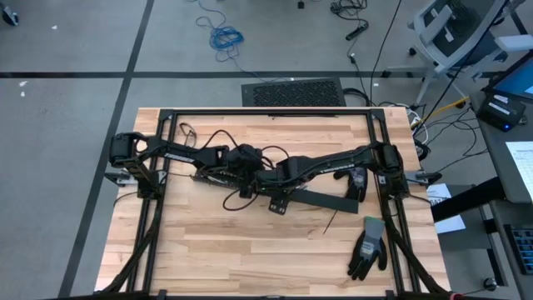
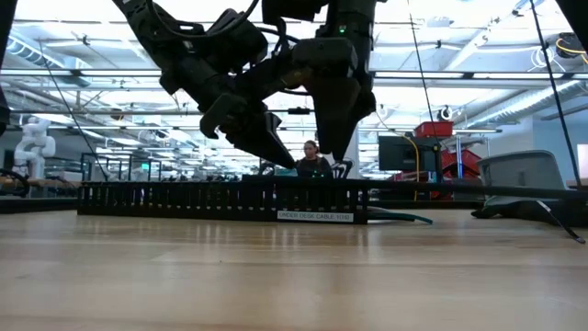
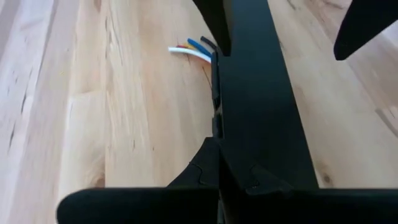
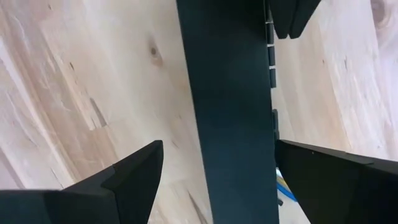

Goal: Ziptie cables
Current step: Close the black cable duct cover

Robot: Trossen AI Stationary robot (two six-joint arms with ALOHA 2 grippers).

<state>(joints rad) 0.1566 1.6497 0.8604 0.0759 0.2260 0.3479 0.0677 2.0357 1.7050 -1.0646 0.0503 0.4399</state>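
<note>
Right wrist view: my right gripper (image 4: 214, 171) stands wide open astride the black cable tray (image 4: 227, 93). The cables (image 3: 193, 51) lie beside the tray, toward 4 o'clock. Left gripper (image 3: 214, 118) closed, farther from them.

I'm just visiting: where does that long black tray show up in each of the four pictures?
High view: the black tray lies flat, just right of centre.
Low view: black tray seen side-on as a slotted rail, from the left to the middle.
Left wrist view: black tray as a broad strip through the middle.
Right wrist view: black tray, the same.
Shared landmark: the pale wooden table beneath it.
</note>
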